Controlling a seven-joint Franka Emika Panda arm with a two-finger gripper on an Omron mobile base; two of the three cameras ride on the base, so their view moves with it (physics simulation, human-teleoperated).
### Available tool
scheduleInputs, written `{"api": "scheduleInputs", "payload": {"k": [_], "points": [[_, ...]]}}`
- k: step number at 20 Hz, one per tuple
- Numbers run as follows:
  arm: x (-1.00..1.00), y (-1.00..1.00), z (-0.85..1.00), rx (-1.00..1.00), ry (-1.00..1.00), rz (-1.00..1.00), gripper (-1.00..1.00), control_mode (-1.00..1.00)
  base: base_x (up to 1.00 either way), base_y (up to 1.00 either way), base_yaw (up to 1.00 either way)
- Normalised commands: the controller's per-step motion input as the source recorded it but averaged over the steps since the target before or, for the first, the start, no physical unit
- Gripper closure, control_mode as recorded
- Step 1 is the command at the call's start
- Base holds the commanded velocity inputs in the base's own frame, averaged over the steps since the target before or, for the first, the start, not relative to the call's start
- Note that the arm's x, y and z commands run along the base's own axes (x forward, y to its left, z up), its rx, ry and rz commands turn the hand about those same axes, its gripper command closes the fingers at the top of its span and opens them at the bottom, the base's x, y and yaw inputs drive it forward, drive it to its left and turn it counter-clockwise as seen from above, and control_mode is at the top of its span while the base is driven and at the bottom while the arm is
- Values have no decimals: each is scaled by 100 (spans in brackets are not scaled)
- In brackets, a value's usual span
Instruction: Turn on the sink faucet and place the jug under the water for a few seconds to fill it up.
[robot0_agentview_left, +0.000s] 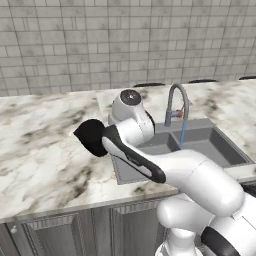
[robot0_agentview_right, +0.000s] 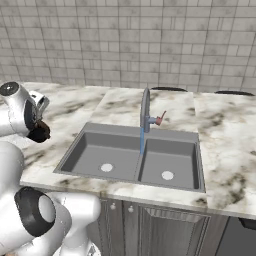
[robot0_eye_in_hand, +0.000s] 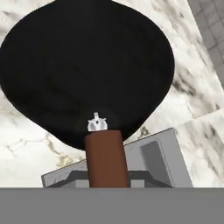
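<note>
Jug (robot0_agentview_left: 92, 137) is held tilted over the counter (robot0_agentview_left: 40, 150), handle (robot0_eye_in_hand: 106, 159) toward the tool.

one jug (robot0_agentview_left: 91, 137), black, with one reddish-brown handle (robot0_eye_in_hand: 106, 158). one sink (robot0_agentview_right: 134, 156), split into two basins, with two round pale drains (robot0_agentview_right: 106, 168), one per basin. one gooseneck faucet (robot0_agentview_right: 145, 112) carrying one side lever (robot0_agentview_right: 159, 119). one thin blue stream of water (robot0_agentview_right: 142, 142). one marble counter (robot0_agentview_left: 40, 150). one tiled wall (robot0_agentview_right: 130, 40). one white robot arm (robot0_agentview_left: 170, 170). three dark flat ovals (robot0_agentview_left: 148, 84) along the back edge of the counter in the left base view, two of them in the right base view.
</note>
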Motion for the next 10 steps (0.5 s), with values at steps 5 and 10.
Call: {"api": "scheduleInputs", "payload": {"k": [5,10], "points": [[-23,-34,77,11,0,-65,100,-100,0,0,0],[-20,-38,59,22,0,-67,100,-100,0,0,0]]}}
